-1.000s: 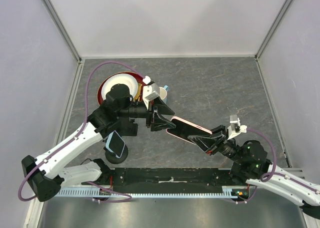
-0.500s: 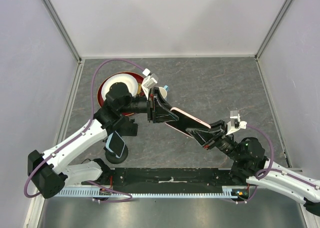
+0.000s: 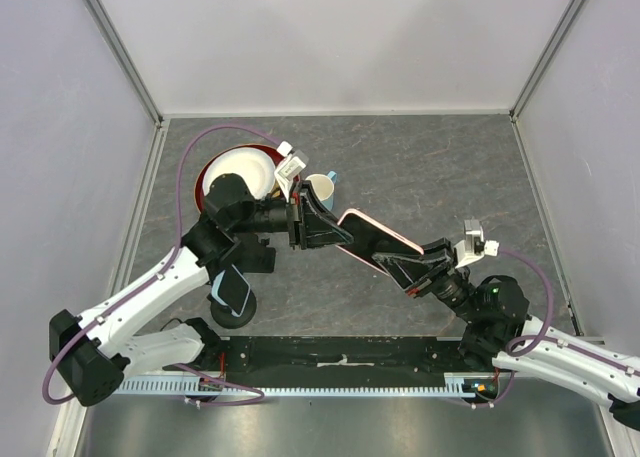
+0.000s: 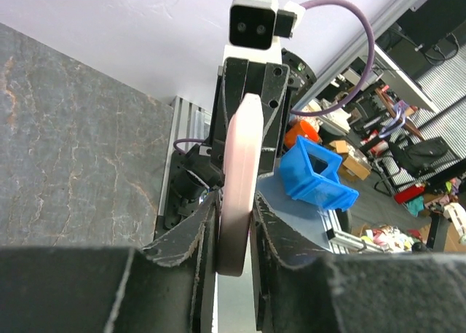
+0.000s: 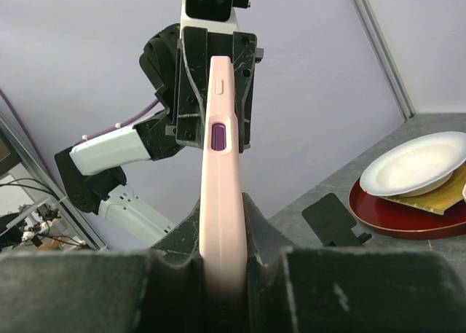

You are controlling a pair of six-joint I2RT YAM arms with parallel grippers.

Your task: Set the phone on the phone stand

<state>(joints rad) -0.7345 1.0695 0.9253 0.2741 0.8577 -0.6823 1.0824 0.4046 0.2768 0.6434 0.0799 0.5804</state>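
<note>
The left gripper point(image 3: 333, 233) is closing on one end of the phone point(image 3: 378, 243). In the left wrist view its two fingers point(image 4: 191, 234) close in on the flat faces of the pink case, with the phone point(image 4: 240, 180) seen edge-on between them. The right gripper point(image 3: 408, 268) pinches the opposite end, and from its own camera the gripper point(image 5: 222, 224) shows both jaws closed tight on the phone point(image 5: 220, 180), whose side buttons face the lens. The phone is therefore held by the right arm alone. It is up in the air and clear of the table point(image 3: 450, 167), spanning the gap between the two grippers.

Measured from the phone stand point(image 3: 231, 290), the phone hangs well off to the right and a little farther from the arm bases, not touching the stand. The stand sits on a dark round foot at the near left of the table, and the left forearm passes just beside it. In the right wrist view the stand point(image 5: 331, 220) appears as a black plate standing on the grey surface.

Beyond the stand, toward the far wall, a white bowl point(image 3: 243, 168) rests on a red plate point(image 3: 207, 182) — the left arm's elbow partly covers the plate. A cup point(image 3: 322, 188) stands beyond the stand and to its right, close to the left gripper.
</note>
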